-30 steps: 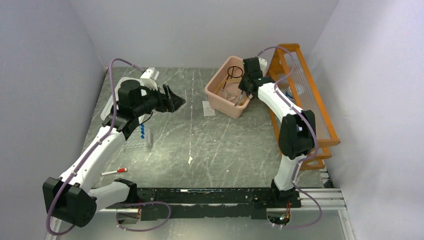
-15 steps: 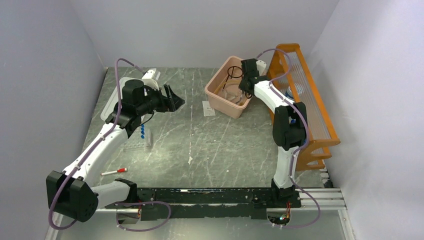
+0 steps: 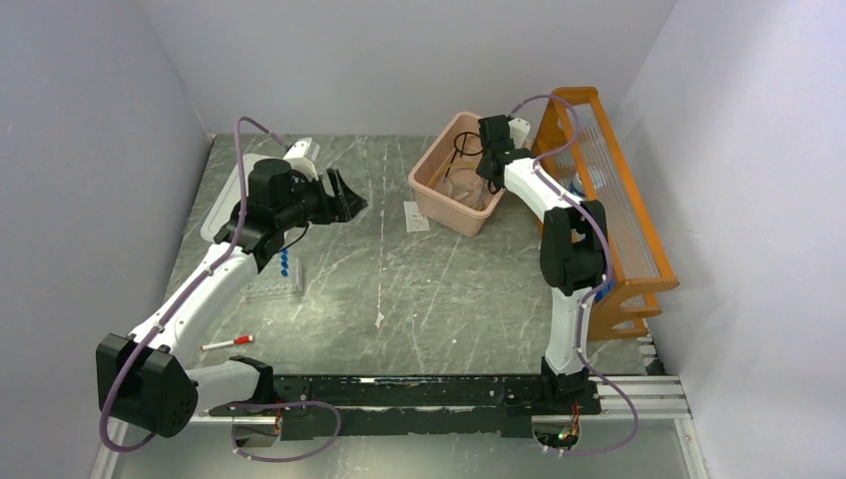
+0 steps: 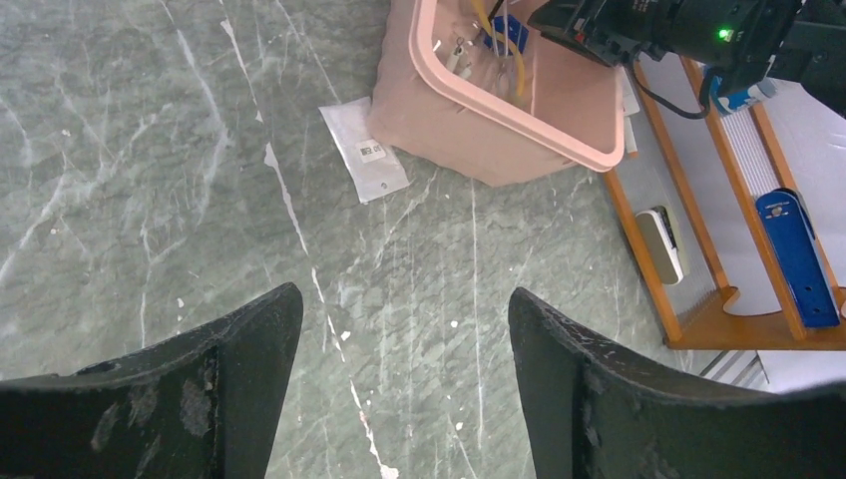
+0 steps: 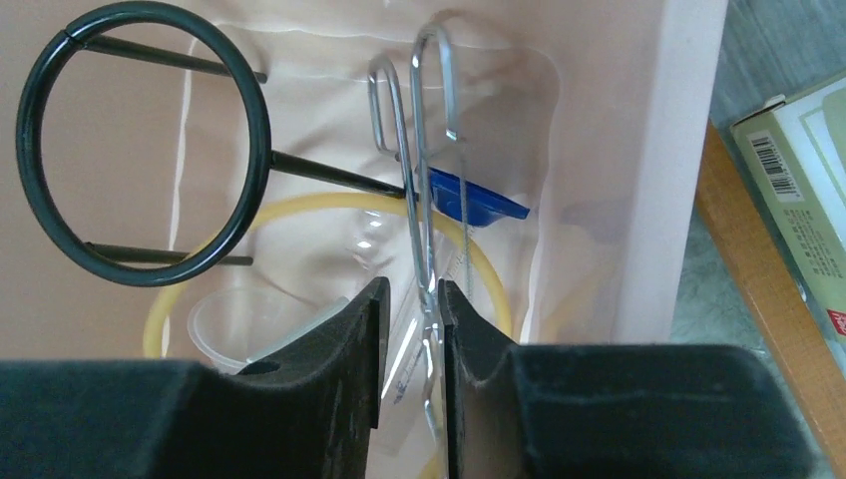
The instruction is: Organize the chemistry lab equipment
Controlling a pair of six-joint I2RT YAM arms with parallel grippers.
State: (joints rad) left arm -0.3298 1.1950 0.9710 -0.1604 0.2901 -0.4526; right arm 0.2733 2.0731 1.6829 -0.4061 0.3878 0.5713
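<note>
My right gripper point(image 5: 411, 289) hangs inside the pink bin point(image 5: 668, 150), its jaws a little apart. The metal tongs point(image 5: 424, 150) stand between them, leaning on the right finger with a gap to the left one. Under them in the bin lie the black wire ring point(image 5: 140, 150), amber tubing point(image 5: 299, 205) and a clear cup point(image 5: 229, 319). My left gripper point(image 4: 404, 309) is open and empty above the bare table, left of the bin point(image 4: 499, 110). Blue-capped tubes point(image 3: 284, 264) sit in a rack below the left arm.
An orange wooden shelf point(image 3: 619, 200) runs along the right edge, just right of the bin. A white packet point(image 3: 417, 216) lies at the bin's left foot. A red-capped marker point(image 3: 227, 342) lies near the front left. A white tray point(image 3: 221, 218) sits at the far left.
The right gripper's jaws have parted from shut, loosening on the tongs over the bin, and its elbow shifted left, away from the shelf. The left arm barely shifted.
</note>
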